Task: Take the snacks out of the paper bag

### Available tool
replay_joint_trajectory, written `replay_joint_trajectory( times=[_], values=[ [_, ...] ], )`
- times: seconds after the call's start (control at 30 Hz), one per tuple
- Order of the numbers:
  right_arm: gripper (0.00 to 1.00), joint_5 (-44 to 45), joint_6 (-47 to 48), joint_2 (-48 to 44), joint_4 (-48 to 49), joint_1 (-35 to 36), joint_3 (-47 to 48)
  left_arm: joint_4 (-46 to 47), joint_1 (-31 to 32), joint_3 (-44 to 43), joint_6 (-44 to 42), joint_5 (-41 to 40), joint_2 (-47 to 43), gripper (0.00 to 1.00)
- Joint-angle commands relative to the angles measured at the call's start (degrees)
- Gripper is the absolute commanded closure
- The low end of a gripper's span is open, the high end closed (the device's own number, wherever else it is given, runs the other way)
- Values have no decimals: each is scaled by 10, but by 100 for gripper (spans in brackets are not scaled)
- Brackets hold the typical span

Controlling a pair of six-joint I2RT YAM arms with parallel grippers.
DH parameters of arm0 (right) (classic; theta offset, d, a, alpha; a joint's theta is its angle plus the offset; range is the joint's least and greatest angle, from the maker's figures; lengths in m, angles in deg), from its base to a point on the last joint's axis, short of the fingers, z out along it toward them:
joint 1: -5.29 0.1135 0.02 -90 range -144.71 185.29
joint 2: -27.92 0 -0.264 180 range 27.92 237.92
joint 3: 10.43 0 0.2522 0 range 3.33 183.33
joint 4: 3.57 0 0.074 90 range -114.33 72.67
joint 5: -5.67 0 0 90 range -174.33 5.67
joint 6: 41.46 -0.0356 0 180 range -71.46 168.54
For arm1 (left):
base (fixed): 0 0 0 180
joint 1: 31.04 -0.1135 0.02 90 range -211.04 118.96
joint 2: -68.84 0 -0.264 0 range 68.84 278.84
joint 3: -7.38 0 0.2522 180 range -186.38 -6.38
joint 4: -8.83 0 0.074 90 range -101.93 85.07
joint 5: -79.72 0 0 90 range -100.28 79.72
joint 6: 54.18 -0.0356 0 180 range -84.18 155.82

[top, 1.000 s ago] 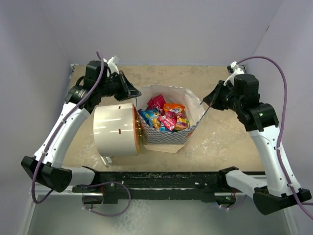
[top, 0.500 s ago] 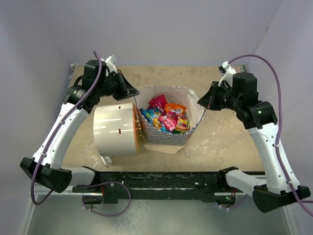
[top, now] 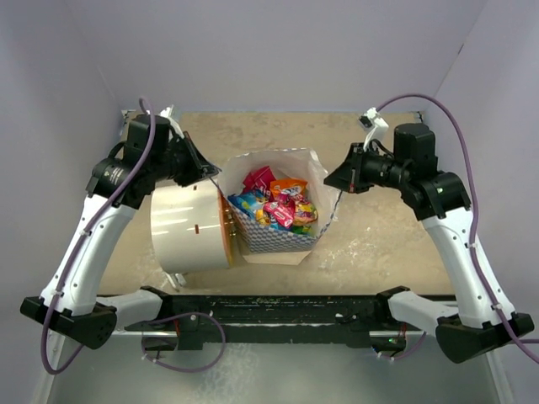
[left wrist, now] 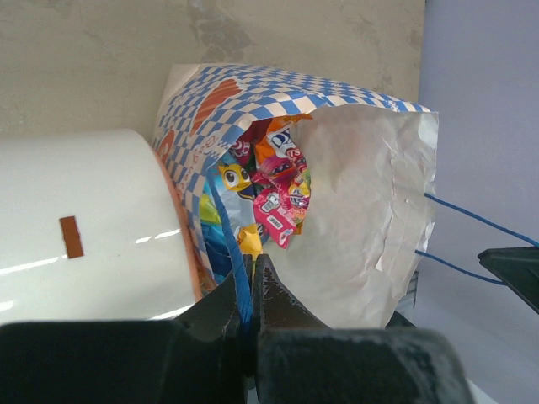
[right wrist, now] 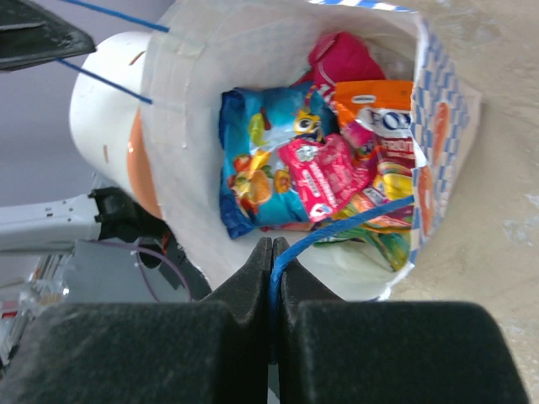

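Note:
The paper bag (top: 278, 240), white inside and blue-checkered outside, is held up in the middle of the table with its mouth wide open. Several bright snacks (top: 278, 202) lie inside it: blue, pink, orange, yellow-green. My left gripper (top: 209, 171) is shut on the bag's blue cord handle (left wrist: 232, 252) at its left rim. My right gripper (top: 330, 180) is shut on the other blue cord handle (right wrist: 337, 227) at the right rim. The snacks show in the left wrist view (left wrist: 278, 194) and the right wrist view (right wrist: 312, 172).
A big white cylinder (top: 187, 227) with a tan face lies on its side, pressed against the bag's left side. Purple walls close in the table at the back and both sides. A black rail (top: 278, 310) runs along the near edge.
Both grippers have moved left with the cord handles, carrying the bag left. The white cylinder has shifted left with it. The bag's mouth has stayed wide open.

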Motion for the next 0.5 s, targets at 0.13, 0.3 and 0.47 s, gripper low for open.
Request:
replay_joint_trajectory(
  times=[0.13, 0.3, 0.47],
  values=[
    [100, 191, -18, -88, -29, 2, 22, 190, -7, -52, 2, 126, 22, 100],
    [100, 232, -19, -117, -61, 2, 7, 239, -7, -104, -4, 152, 63, 100],
    [84, 298, -1, -126, -115, 2, 25, 266, -6, -124, 2, 195, 103, 100]
  ],
)
